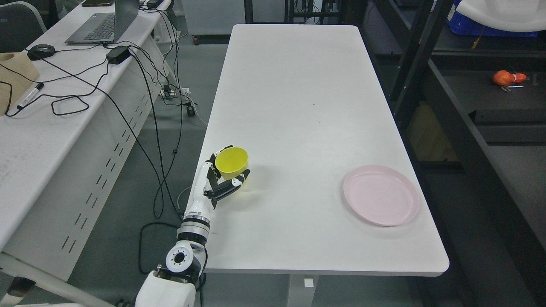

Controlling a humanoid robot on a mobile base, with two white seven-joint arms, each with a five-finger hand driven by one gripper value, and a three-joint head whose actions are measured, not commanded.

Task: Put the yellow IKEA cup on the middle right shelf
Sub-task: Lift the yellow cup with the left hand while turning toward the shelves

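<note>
A yellow cup is upright near the left edge of the white table. My left hand comes in from the lower left and wraps the cup, its thumb across the near side and its fingers behind the far side. The cup is lifted clear of the tabletop. The dark shelf unit stands along the table's right side, a good distance from the cup. My right arm does not show.
A pink plate lies at the table's near right. An orange object sits on a right shelf board. A desk with a laptop, a mouse and several cables stands at the left across a narrow gap.
</note>
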